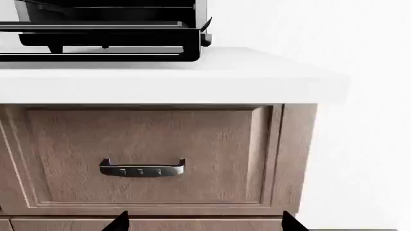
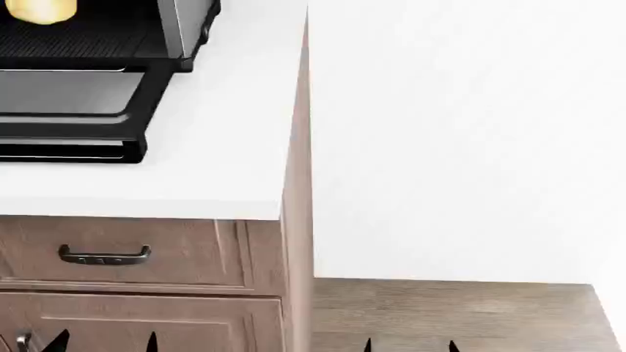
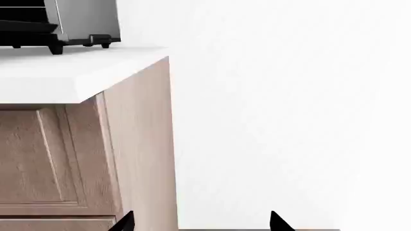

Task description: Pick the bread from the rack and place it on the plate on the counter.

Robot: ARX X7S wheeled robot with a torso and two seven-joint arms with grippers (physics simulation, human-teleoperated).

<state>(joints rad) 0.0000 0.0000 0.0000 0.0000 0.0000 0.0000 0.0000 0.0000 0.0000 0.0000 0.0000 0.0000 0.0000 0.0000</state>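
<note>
Left wrist: left gripper (image 1: 204, 222) sits low, just two dark fingertips set apart, nothing between them. It faces a drawer (image 1: 144, 156) with a metal handle (image 1: 142, 169), under the counter (image 1: 192, 77). The oven (image 1: 106, 29) sits up top with its door folded down.

Head: the bread (image 2: 41, 10) is on the rack (image 2: 69, 40) inside the oven, at the view's top-left corner, partly cut off. Both grippers are way below counter height. No plate in sight.

Right wrist: right gripper (image 3: 200, 222), fingers spread too, empty, pointed past the cabinet's end panel (image 3: 141, 144) at a blank white wall (image 3: 289, 106).

Handling guess: the roll's probably light and squishy, so pinch gently across its short width.

In the way: the folded-down oven door (image 2: 73, 92) and the counter edge, I'd say.
</note>
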